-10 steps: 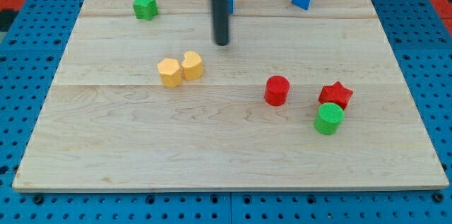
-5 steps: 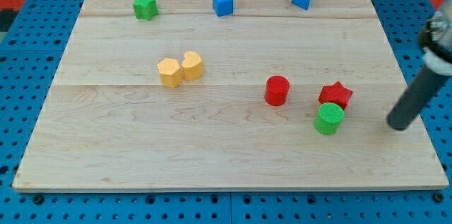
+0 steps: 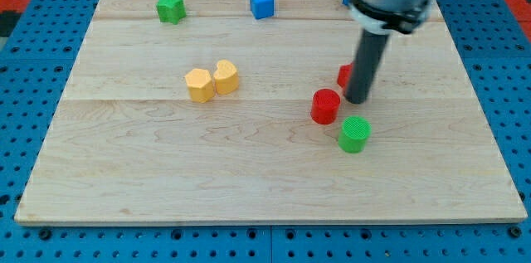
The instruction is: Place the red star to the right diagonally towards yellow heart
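Your tip (image 3: 358,99), no gripper fitted, now hides the shifted red star (image 3: 343,75), above-right of the red cylinder (image 3: 325,106); the green cylinder (image 3: 354,133) has moved left.

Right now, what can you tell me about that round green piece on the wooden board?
The green cylinder is a short, ribbed-looking block standing upright on the board, right of centre. It touches nothing: the red cylinder sits just up and to its left, and my tip rests above it.
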Motion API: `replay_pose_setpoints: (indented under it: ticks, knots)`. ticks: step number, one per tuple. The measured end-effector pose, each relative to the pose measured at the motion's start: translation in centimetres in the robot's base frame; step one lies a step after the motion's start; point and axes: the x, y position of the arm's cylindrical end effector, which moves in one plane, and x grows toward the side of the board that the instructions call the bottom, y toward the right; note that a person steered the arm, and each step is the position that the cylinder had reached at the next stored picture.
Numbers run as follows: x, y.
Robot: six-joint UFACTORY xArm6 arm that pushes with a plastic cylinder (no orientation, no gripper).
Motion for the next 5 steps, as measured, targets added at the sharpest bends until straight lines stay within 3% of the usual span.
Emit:
replay_pose_setpoints:
  ticks: [1,4,5]
  knots:
    - [-1.4,-1.5]
    - [-2.4,5.4]
    - [-4.1,3.7]
